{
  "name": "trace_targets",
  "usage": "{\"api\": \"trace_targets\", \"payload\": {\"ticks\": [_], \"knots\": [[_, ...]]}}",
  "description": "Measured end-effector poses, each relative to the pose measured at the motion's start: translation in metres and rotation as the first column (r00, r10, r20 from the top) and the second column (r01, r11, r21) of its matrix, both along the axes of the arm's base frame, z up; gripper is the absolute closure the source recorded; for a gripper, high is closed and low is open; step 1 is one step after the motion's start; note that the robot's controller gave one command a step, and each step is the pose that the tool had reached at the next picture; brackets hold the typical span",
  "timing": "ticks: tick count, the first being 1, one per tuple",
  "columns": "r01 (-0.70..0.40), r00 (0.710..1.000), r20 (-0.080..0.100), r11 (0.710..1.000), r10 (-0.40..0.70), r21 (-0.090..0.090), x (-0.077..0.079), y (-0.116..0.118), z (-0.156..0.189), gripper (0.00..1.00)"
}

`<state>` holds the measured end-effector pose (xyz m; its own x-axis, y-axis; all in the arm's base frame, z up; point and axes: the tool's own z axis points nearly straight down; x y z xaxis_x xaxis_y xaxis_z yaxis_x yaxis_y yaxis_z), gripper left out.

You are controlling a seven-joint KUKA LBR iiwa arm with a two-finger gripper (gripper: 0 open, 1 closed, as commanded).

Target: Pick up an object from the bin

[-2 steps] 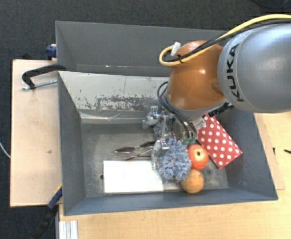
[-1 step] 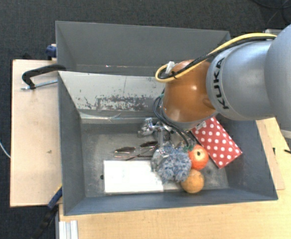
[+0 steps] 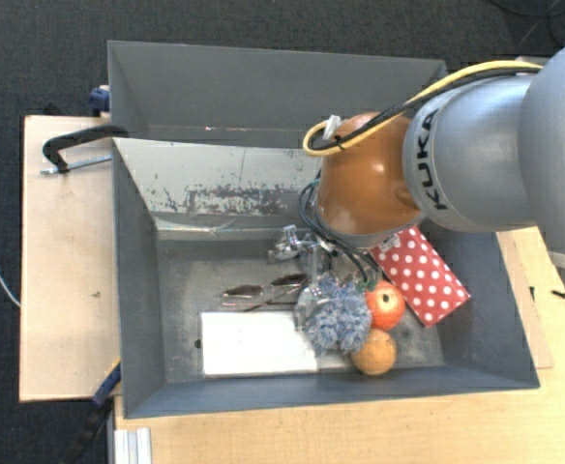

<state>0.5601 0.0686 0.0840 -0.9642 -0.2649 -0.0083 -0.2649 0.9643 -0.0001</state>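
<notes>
The jaws are being held just above a fluffy grey-blue pom-pom (image 3: 338, 323); their opening cannot be told. The pom-pom is being crowded by a red apple (image 3: 387, 304), an orange (image 3: 374, 354) and a white box (image 3: 255, 344).

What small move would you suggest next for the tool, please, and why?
Probably nudge the tool toward the middle of the grey fluffy ball. It sits at that ball's upper left edge, near the white box, so descending from here might only graze the fluff.
</notes>
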Motion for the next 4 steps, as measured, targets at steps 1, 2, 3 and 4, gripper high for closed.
{"api": "trace_targets", "payload": {"ticks": [1, 2, 3, 4], "knots": [[0.121, 0.993, -0.001, 0.993, -0.121, 0.001, -0.0038, -0.0057, -0.0085, 0.00], [0.044, 0.999, -0.003, 0.999, -0.044, -0.004, -0.0033, 0.0035, -0.0063, 1.00], [0.044, 0.999, -0.003, 0.999, -0.044, -0.004, -0.0033, 0.0035, -0.0063, 1.00], [0.045, 0.999, -0.002, 0.999, -0.045, -0.003, -0.0035, 0.0037, -0.0041, 1.00]]}}
